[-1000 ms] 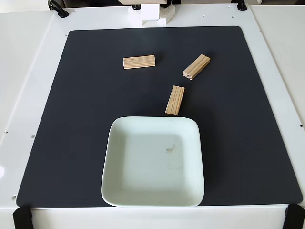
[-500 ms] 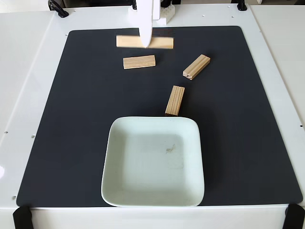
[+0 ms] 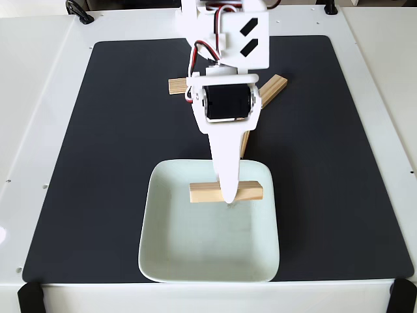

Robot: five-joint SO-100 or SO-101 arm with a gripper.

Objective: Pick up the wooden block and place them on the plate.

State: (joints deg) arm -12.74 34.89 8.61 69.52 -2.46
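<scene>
Fixed view, near to far. Bottom centre of frame: the plate point(image 3: 195, 261), square, pale mint, raised rim, sits on the dark mat point(image 3: 98, 163), near the mat's lower edge. Its lower half is bare.

Over the upper part of the plate: one wooden block point(image 3: 208, 193) lies crosswise, long axis left to right, held at about its middle by the claw point(image 3: 229, 195). The claw is closed on this block, fingers pointing down toward the plate. The block hangs clear above the plate floor.

Behind, the white arm point(image 3: 225, 65) with black servo covers mid-frame. Three more blocks rest on the mat, partly hidden: a sliver of one point(image 3: 244, 145) just beyond the plate's top rim right of the claw, one end of a block point(image 3: 176, 86) upper left of the arm, an angled one point(image 3: 273, 88) upper right. The white bench point(image 3: 39, 98) surrounds the mat.

Step in hand, as a judgement: placing phase for the first block, transport done, release not yet done. Next move calls for lowering until the block is seated, opening the claw, lifting straight up to avoid dragging the block, then going for a remaining block. The one near the rim looks tight against the plate edge, so approach needs care.
</scene>
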